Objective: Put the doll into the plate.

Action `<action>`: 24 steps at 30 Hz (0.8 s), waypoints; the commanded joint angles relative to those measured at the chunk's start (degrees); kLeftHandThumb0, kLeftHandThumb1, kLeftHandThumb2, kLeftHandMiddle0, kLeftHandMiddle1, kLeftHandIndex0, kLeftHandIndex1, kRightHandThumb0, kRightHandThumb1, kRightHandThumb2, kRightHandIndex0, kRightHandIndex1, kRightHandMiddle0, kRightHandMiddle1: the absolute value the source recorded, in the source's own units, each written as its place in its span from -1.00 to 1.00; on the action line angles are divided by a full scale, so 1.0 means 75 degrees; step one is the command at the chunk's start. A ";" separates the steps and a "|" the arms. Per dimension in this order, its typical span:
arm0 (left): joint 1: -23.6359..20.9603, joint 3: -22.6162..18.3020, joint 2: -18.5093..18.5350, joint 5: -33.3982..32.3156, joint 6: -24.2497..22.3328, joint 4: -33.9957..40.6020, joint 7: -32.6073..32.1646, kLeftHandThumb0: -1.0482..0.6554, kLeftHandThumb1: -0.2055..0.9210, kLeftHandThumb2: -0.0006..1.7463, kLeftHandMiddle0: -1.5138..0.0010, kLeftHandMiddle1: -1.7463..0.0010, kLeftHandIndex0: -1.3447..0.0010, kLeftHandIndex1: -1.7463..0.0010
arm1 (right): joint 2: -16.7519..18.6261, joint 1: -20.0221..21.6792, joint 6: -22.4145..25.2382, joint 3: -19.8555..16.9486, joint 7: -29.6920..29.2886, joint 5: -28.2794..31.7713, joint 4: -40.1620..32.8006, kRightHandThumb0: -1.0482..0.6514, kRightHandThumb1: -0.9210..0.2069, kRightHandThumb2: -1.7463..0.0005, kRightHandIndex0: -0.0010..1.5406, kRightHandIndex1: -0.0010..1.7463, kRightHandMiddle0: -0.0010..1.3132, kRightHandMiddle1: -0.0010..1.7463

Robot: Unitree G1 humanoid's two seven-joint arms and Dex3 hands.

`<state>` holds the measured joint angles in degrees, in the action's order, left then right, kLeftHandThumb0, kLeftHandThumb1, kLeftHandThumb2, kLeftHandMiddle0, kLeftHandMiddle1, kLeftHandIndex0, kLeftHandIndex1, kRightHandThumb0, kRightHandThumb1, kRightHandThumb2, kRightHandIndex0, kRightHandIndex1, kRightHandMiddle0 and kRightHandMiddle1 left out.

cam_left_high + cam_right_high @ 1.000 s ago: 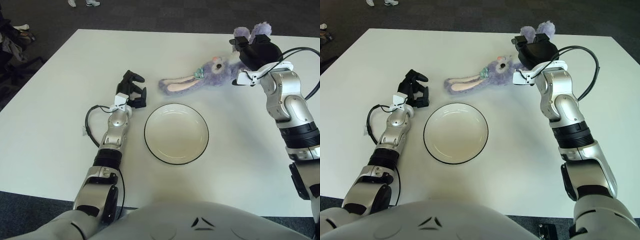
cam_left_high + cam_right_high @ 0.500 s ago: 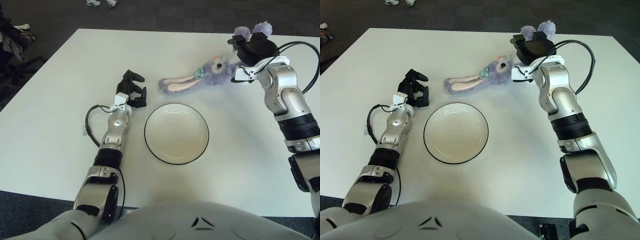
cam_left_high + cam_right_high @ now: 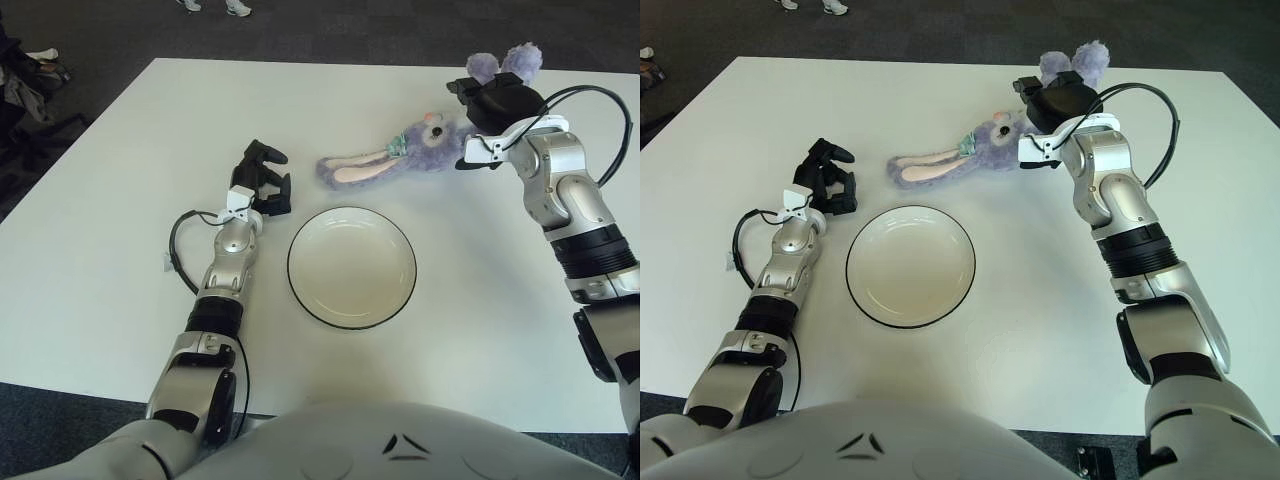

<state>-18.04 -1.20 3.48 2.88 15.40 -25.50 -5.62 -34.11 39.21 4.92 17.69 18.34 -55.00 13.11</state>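
A purple plush rabbit doll [image 3: 405, 152] lies on its side on the white table, its long pink-lined ears stretched left toward [image 3: 340, 172]. It is just beyond the far rim of the plate [image 3: 291, 266], a white round dish with a dark edge that holds nothing. My right hand [image 3: 495, 100] is down over the doll's body at its right end, covering the torso, with the doll's two feet [image 3: 505, 62] showing behind it. My left hand [image 3: 262, 180] shows to the left of the plate, fingers loosely curled and holding nothing.
A black cable [image 3: 178, 245] loops beside my left forearm on the table [image 3: 480, 330]. Dark carpet surrounds the table, and dark furniture [image 3: 25, 85] stands off its far left corner.
My right hand has shifted a little left and settled further over the doll's body. The doll, the plate and my left hand have not moved.
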 commanded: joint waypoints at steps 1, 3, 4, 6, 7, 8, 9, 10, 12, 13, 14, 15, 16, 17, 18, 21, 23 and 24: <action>0.0500 -0.0004 -0.0077 -0.0031 0.0020 -0.0316 0.0097 0.22 -0.08 0.53 0.33 -1.00 0.27 -1.00 | 0.0065 0.0193 -0.0048 0.0141 -0.0195 -0.0006 0.0268 -0.61 0.06 0.00 -1.00 -0.99 -1.00 -0.95; 0.0513 -0.0008 -0.0086 -0.0064 0.0037 -0.0307 0.0126 0.22 -0.09 0.53 0.33 -1.00 0.27 -1.00 | 0.0060 0.0253 -0.0082 0.0199 -0.0226 -0.0024 0.0392 -0.59 0.08 -0.01 -1.00 -1.00 -1.00 -0.96; 0.0516 -0.0010 -0.0094 -0.0078 0.0050 -0.0308 0.0133 0.22 -0.09 0.53 0.33 -1.00 0.27 -1.00 | 0.0056 0.0287 -0.0103 0.0228 -0.0222 -0.0021 0.0458 -0.58 0.09 -0.02 -1.00 -1.00 -1.00 -0.96; 0.0520 -0.0017 -0.0109 -0.0093 0.0080 -0.0318 0.0142 0.22 -0.10 0.54 0.33 -1.00 0.26 -1.00 | 0.0050 0.0342 -0.0134 0.0272 -0.0204 -0.0001 0.0567 -0.56 0.12 -0.04 -1.00 -1.00 -1.00 -0.97; 0.0521 -0.0022 -0.0116 -0.0097 0.0094 -0.0326 0.0146 0.22 -0.10 0.54 0.32 -1.00 0.26 -1.00 | 0.0048 0.0364 -0.0147 0.0290 -0.0195 0.0011 0.0612 -0.56 0.12 -0.04 -1.00 -1.00 -1.00 -0.97; 0.0521 -0.0027 -0.0121 -0.0102 0.0119 -0.0341 0.0150 0.22 -0.10 0.54 0.32 -1.00 0.26 -1.00 | 0.0046 0.0391 -0.0174 0.0310 -0.0186 0.0031 0.0679 -0.56 0.13 -0.05 -1.00 -1.00 -1.00 -0.97; 0.0525 -0.0030 -0.0124 -0.0104 0.0136 -0.0348 0.0153 0.22 -0.10 0.54 0.32 -1.00 0.26 -1.00 | 0.0042 0.0407 -0.0192 0.0326 -0.0182 0.0046 0.0722 -0.56 0.13 -0.05 -1.00 -1.00 -1.00 -0.97; 0.0520 -0.0033 -0.0126 -0.0105 0.0158 -0.0371 0.0153 0.22 -0.10 0.54 0.32 -1.00 0.26 -1.00 | 0.0044 0.0432 -0.0221 0.0346 -0.0197 0.0062 0.0798 -0.57 0.13 -0.05 -1.00 -1.00 -1.00 -0.97; 0.0520 -0.0034 -0.0127 -0.0101 0.0183 -0.0390 0.0147 0.22 -0.10 0.54 0.32 -1.00 0.26 -1.00 | 0.0049 0.0478 -0.0292 0.0387 -0.0269 0.0077 0.0973 -0.57 0.12 -0.05 -1.00 -1.00 -1.00 -0.96; 0.0516 -0.0033 -0.0125 -0.0096 0.0197 -0.0405 0.0141 0.22 -0.10 0.54 0.32 -1.00 0.26 -1.00 | 0.0061 0.0514 -0.0361 0.0418 -0.0357 0.0084 0.1150 -0.59 0.09 -0.03 -1.00 -1.00 -1.00 -0.96; 0.0520 -0.0029 -0.0125 -0.0091 0.0208 -0.0409 0.0136 0.22 -0.10 0.54 0.32 -1.00 0.26 -1.00 | 0.0065 0.0535 -0.0412 0.0439 -0.0421 0.0091 0.1266 -0.60 0.07 -0.02 -1.00 -1.00 -1.00 -0.95; 0.0523 -0.0027 -0.0125 -0.0088 0.0217 -0.0413 0.0133 0.22 -0.10 0.54 0.32 -1.00 0.26 -1.00 | 0.0067 0.0552 -0.0448 0.0455 -0.0468 0.0100 0.1348 -0.62 0.03 0.00 -1.00 -1.00 -1.00 -0.94; 0.0523 -0.0026 -0.0125 -0.0087 0.0223 -0.0417 0.0132 0.22 -0.10 0.54 0.32 -1.00 0.26 -1.00 | 0.0067 0.0565 -0.0471 0.0464 -0.0495 0.0108 0.1392 -0.63 0.01 0.02 -1.00 -1.00 -1.00 -0.94; 0.0521 -0.0026 -0.0124 -0.0089 0.0224 -0.0423 0.0133 0.22 -0.10 0.54 0.32 -1.00 0.26 -1.00 | 0.0068 0.0586 -0.0511 0.0479 -0.0529 0.0123 0.1470 -0.64 0.00 0.02 -1.00 -1.00 -1.00 -0.94; 0.0524 -0.0026 -0.0126 -0.0093 0.0220 -0.0415 0.0136 0.22 -0.10 0.54 0.32 -1.00 0.26 -1.00 | 0.0062 0.0596 -0.0548 0.0489 -0.0534 0.0144 0.1508 -0.65 -0.02 0.04 -1.00 -1.00 -1.00 -0.91; 0.0540 -0.0023 -0.0138 -0.0095 0.0224 -0.0395 0.0130 0.22 -0.11 0.54 0.32 -1.00 0.26 -1.00 | 0.0014 0.0624 -0.0694 0.0540 -0.0495 0.0193 0.1591 -0.69 -0.06 0.07 -1.00 -1.00 -1.00 -0.80; 0.0544 -0.0024 -0.0145 -0.0095 0.0232 -0.0398 0.0119 0.22 -0.11 0.54 0.32 -1.00 0.26 -1.00 | -0.0017 0.0677 -0.0864 0.0615 -0.0452 0.0225 0.1759 -0.77 -0.14 0.13 -0.93 -0.94 -1.00 -0.72; 0.0548 -0.0022 -0.0150 -0.0093 0.0234 -0.0393 0.0114 0.22 -0.11 0.54 0.32 -1.00 0.26 -1.00 | -0.0024 0.0701 -0.0933 0.0644 -0.0450 0.0242 0.1851 -0.81 -0.20 0.18 -0.93 -0.85 -1.00 -0.68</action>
<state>-18.07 -1.42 3.47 2.24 16.61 -25.85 -4.87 -33.91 43.06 -0.42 21.68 14.93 -54.01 25.24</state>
